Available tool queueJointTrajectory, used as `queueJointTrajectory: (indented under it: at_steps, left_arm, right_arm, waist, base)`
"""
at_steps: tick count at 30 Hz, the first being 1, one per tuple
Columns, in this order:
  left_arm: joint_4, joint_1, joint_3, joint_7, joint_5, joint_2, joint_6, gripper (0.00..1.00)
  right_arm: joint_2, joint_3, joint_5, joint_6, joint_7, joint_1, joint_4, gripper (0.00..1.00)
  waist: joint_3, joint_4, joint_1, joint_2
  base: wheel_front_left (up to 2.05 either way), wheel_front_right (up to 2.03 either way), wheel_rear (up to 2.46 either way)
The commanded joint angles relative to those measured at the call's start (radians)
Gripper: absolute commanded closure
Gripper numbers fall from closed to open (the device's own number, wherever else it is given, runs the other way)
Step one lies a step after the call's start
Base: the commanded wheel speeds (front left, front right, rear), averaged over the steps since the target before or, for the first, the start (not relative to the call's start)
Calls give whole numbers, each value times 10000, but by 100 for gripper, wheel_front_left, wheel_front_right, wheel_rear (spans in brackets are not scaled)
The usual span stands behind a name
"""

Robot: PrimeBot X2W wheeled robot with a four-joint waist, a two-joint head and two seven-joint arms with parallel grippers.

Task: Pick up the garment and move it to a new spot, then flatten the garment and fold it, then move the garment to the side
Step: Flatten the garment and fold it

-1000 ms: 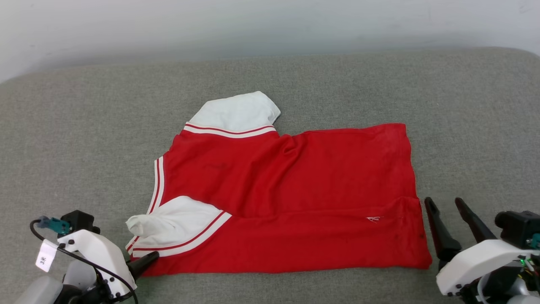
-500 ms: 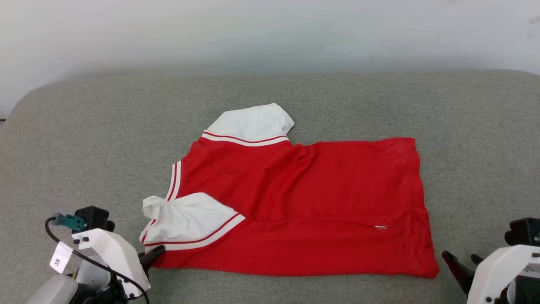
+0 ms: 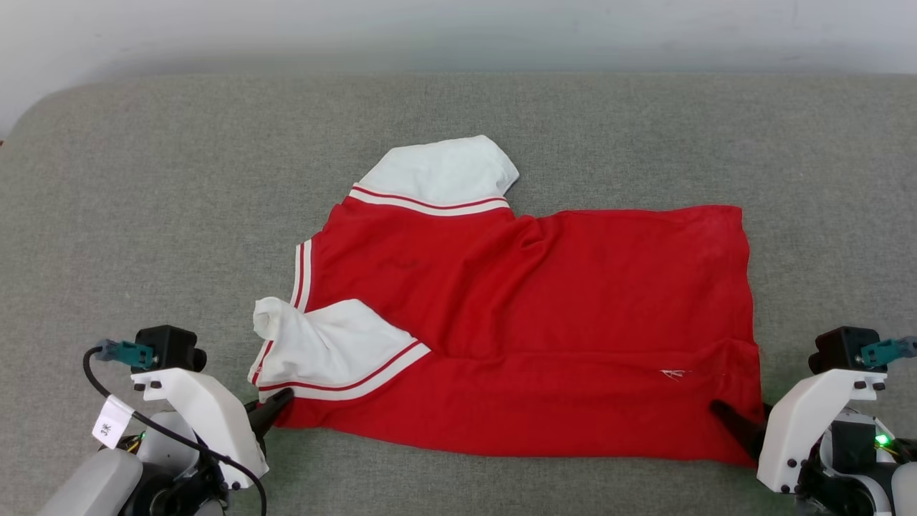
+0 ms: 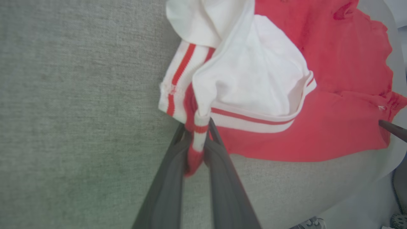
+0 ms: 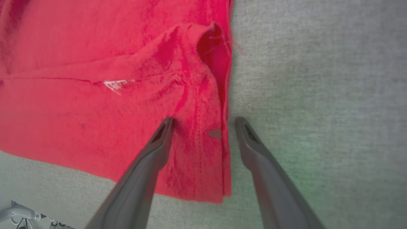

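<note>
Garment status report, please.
Left gripper shut on the garment, at striped trim. Right gripper open, straddling hem corner. Spread on grey cushion, near sleeve folded over.

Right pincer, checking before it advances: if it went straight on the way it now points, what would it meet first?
Likely the garment: the right pincer stands open astride its red edge, with a raised fold just ahead; height is unclear.

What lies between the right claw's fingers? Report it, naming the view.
Right wrist view: the red jersey T-shirt's hemmed edge and a sliver of grey fabric surface, straddled by the open right claw.
</note>
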Motion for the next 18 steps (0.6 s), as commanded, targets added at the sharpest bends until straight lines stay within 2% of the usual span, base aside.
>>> queueJointTrajectory:
  at_steps: [1, 2, 4, 5, 10, 18]
  left_arm:
    - [4, -111, -1, -52, 39, -23, 38, 100]
    - [25, -115, 15, -90, 69, -23, 53, 100]
    - [73, -78, 3, -127, 85, -39, 15, 100]
    - [102, -42, -10, -158, 96, -49, -2, 100]
    - [171, 227, -21, -337, 111, -101, 40, 100]
    - [-89, 1027, -82, -576, 151, -36, 426, 100]
  right_arm:
    - [47, 87, 56, -8, 26, -67, 266, 0]
    - [27, 143, 95, -8, 54, -91, 400, 38]
    - [28, 209, 216, -7, 79, -130, 610, 96]
    - [11, 233, 258, -7, 74, -137, 685, 100]
    - [-216, 301, 431, -7, -98, -146, 557, 100]
    - [-521, 568, 484, -7, -45, 492, -164, 100]
  waist:
    - [64, 41, -1, 0]
    - [80, 44, -1, 0]
    - [74, 40, -1, 0]
    - [17, 35, -1, 0]
    - [-407, -5, -1, 0]
    - [-1525, -31, -1, 0]
  base:
    - [0, 0, 0]
    - [0, 0, 0]
    - [0, 0, 0]
    - [0, 0, 0]
    - [0, 0, 0]
    - [0, 0, 0]
